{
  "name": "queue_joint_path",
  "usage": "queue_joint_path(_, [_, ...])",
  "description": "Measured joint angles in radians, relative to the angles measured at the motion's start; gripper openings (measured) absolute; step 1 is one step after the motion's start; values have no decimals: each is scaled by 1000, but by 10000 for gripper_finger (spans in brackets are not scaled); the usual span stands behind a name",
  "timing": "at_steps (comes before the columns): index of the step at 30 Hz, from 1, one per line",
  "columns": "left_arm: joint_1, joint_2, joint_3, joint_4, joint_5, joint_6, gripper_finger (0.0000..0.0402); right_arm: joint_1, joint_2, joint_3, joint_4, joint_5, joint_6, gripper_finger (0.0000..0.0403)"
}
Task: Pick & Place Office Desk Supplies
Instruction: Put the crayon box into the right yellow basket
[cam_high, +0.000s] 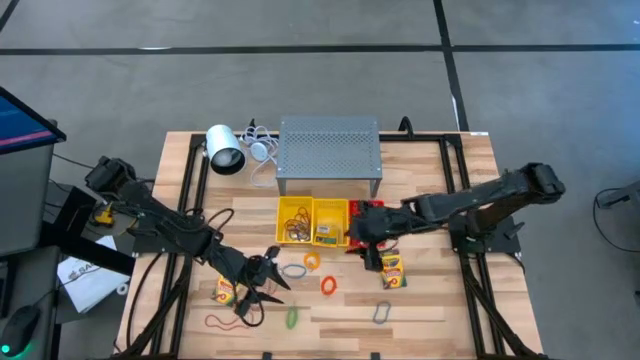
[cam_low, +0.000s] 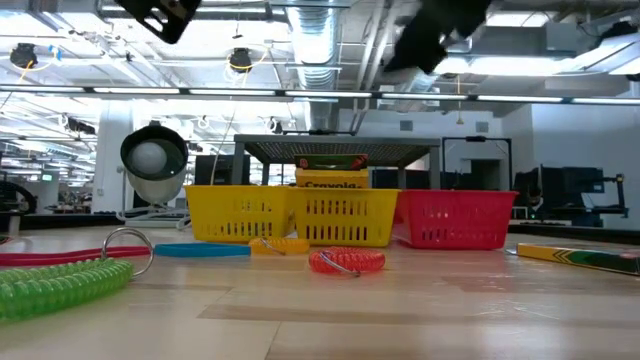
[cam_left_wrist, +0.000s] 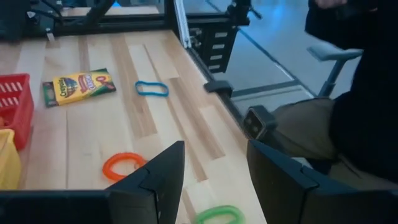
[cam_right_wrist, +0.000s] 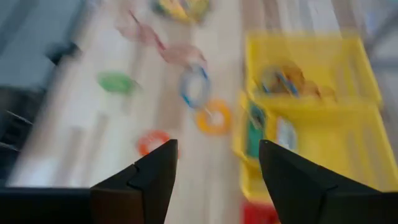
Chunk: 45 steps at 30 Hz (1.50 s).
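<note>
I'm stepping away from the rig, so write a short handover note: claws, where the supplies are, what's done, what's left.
Left claw: open, empty, well above the front-left of the table.
Right claw: open, empty, over the red basket.
Done: one crayon box and some small items sit in the yellow baskets.
Left on the table: crayon boxes and, orange rings and, green ring, grey ring, a blue-grey ring, red rubber band.
</note>
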Motion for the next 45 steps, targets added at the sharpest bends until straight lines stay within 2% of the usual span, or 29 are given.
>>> queue_joint_path(7, [-11, -139, 0, -252, 6, -109, 170, 111, -9, 1, 125, 0, 0, 221])
queue_joint_path(17, [24, -318, 0, -760, 14, -292, 170, 166, 124, 0, 212, 26, 53, 221])
queue_joint_path(23, [153, -322, 0, -990, 175, -294, 170, 137, 177, -1, 274, 23, 53, 221])
queue_joint_path(26, [232, -279, 0, -1044, 265, -207, 170, 107, 184, -1, 293, 5, 53, 221])
queue_joint_path(31, [347, -188, 0, -1012, 431, -32, 170, 64, 183, -1, 341, -109, 52, 221])
queue_joint_path(36, [455, -111, 0, -1009, 579, 78, 170, 59, 183, 0, 376, -113, 24, 221])
queue_joint_path(45, [553, 8, -6, -1006, 627, 114, 170, 58, 182, 0, 412, -114, -18, 221])
